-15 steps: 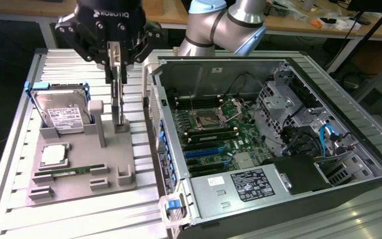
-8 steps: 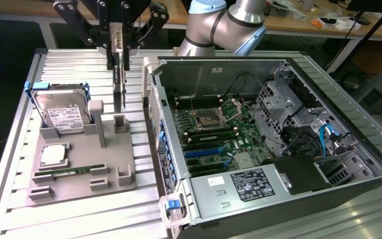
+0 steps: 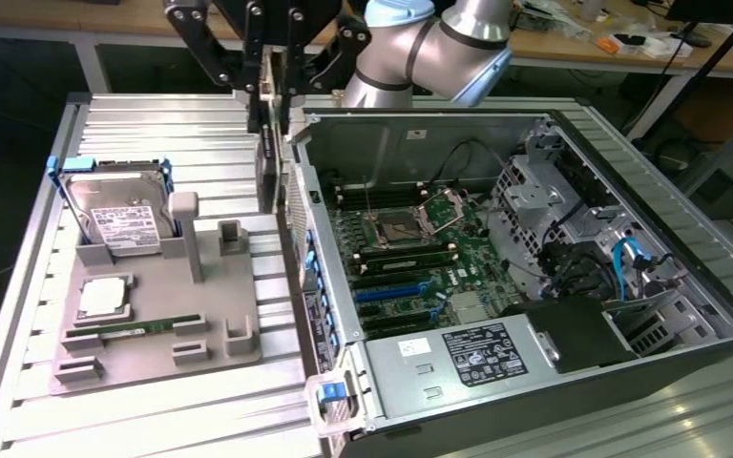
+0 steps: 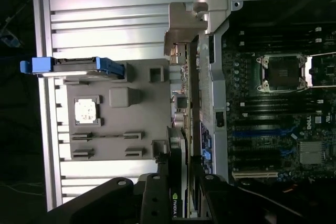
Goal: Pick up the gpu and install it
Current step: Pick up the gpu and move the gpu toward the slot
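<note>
— What did the outside camera show?
— My gripper (image 3: 271,95) gripped the gpu (image 3: 266,162) upright, just beside the open case (image 3: 418,143).
— And the wrist camera?
— The gpu sat squeezed between both fingers (image 4: 157,187), near the motherboard (image 4: 273,103).

Ribbed silvery aluminium table (image 3: 150,119) (image 4: 105,24) carries two loads. A grey moulded fixture plate (image 3: 150,296) (image 4: 115,119) lies low on one side of the jaws of the gripper (image 3: 272,95), an open dark tower computer case (image 3: 392,143) on its side low on the other, their near edges meeting roughly under the jaws.
</note>
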Robot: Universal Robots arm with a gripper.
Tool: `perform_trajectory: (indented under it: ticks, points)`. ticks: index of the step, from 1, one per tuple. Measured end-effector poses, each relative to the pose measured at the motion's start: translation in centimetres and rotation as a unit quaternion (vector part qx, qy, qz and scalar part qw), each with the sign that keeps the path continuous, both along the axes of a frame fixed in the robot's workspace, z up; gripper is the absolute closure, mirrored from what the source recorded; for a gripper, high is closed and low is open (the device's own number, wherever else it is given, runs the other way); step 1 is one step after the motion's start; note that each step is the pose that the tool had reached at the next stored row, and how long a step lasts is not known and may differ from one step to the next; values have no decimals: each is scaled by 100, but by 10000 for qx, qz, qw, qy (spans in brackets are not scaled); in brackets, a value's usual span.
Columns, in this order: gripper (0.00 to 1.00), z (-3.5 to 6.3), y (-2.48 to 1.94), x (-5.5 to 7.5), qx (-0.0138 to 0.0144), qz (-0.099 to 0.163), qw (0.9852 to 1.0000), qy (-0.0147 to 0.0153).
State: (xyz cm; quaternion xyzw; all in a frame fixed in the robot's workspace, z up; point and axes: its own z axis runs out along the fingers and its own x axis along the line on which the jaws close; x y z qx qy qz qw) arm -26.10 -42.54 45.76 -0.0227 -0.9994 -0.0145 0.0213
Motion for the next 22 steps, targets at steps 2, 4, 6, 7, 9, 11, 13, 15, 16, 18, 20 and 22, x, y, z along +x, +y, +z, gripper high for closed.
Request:
perform_trajectory:
  ticks: [2, 4, 6, 7, 9, 11, 13, 15, 16, 18, 20, 22]
  points:
    - [73, 0, 0, 89, 0, 0, 10000, 35]
    - [73, -4, 0, 183, 0, 0, 10000, 57]
    - [73, -15, 0, 318, 0, -1, 10000, 61]
    - [73, -20, 0, 364, 0, -1, 10000, 61]
    - [73, -27, 0, 454, 0, 1, 10000, 61]
    - [73, -38, 1, 546, -1, 1, 10000, 62]
    - [73, -54, 2, 630, 0, 4, 10000, 61]
    - [73, -67, 5, 715, 0, 4, 10000, 60]
    - [73, -73, 5, 755, 0, 4, 10000, 59]
    - [73, -83, 7, 844, -1, 6, 10000, 56]
    - [73, -94, 9, 952, -1, 6, 10000, 51]
    - [73, -102, 11, 1040, -1, 7, 10000, 48]
